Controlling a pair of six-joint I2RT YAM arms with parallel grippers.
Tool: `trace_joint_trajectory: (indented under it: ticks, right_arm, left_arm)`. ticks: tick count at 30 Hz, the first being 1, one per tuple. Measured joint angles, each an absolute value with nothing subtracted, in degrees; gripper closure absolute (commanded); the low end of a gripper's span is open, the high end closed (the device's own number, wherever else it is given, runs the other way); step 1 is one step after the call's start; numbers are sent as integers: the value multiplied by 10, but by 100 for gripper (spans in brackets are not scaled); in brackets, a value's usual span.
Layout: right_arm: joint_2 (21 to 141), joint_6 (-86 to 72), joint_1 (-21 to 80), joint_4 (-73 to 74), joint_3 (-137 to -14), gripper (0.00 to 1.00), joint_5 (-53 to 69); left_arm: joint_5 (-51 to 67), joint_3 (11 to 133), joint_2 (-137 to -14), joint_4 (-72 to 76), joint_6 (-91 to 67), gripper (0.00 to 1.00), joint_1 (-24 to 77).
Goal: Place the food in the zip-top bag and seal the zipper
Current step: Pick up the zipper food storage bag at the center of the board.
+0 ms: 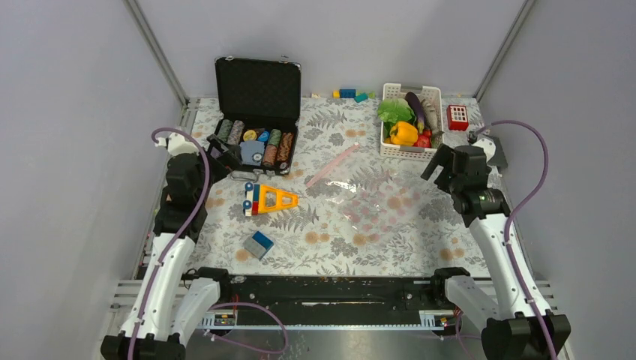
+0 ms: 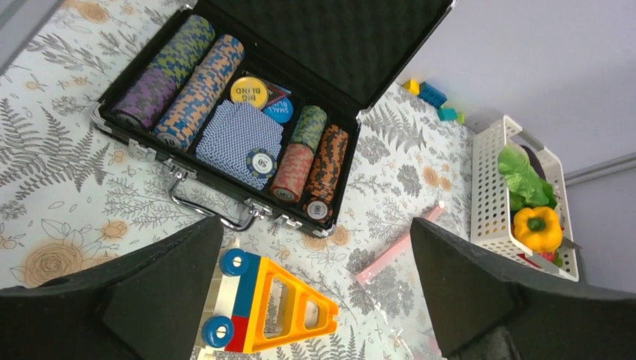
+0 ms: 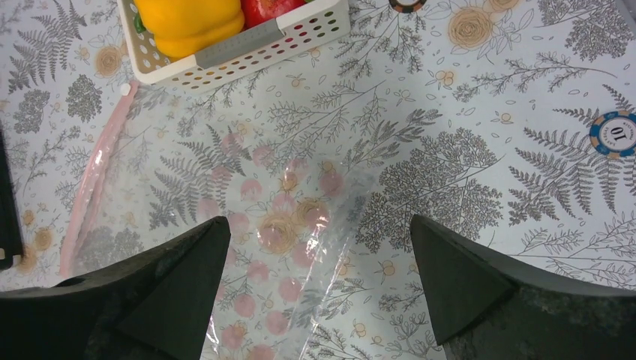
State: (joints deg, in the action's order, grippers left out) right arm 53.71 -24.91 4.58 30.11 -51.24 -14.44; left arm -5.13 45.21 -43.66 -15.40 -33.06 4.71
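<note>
The zip-top bag lies flat on the table, its pink zipper toward the left, and the food is seen in the white basket just beyond. The left gripper and right gripper are both spread wide, with nothing held. The bag's mouth is probably best lifted open at the zipper first, so that the yellow pepper can be slid in cleanly.
</note>
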Motion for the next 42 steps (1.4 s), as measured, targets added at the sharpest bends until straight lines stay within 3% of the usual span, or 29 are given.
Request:
trace_joint_trajectory:
  ticks: [10, 19, 24, 27, 37, 42]
  right_arm:
    - [521, -268, 45, 223, -436, 2, -26]
    - [491, -289, 45, 190, -356, 2, 37]
    - [453, -293, 45, 190, -329, 2, 37]
    - [431, -293, 45, 190, -323, 2, 37]
    - [412, -294, 45, 190, -322, 2, 41]
    - [410, -294, 45, 190, -322, 2, 41]
  left_arm:
    - [92, 469, -547, -139, -324, 1, 63]
    - [119, 794, -944, -232, -190, 1, 275]
    - [110, 978, -1169, -289, -127, 1, 309]
    - [107, 1018, -1251, -322, -105, 1, 309]
    - [109, 1056, -1294, -353, -89, 2, 310]
    - [88, 1042, -1295, -360, -92, 16, 317]
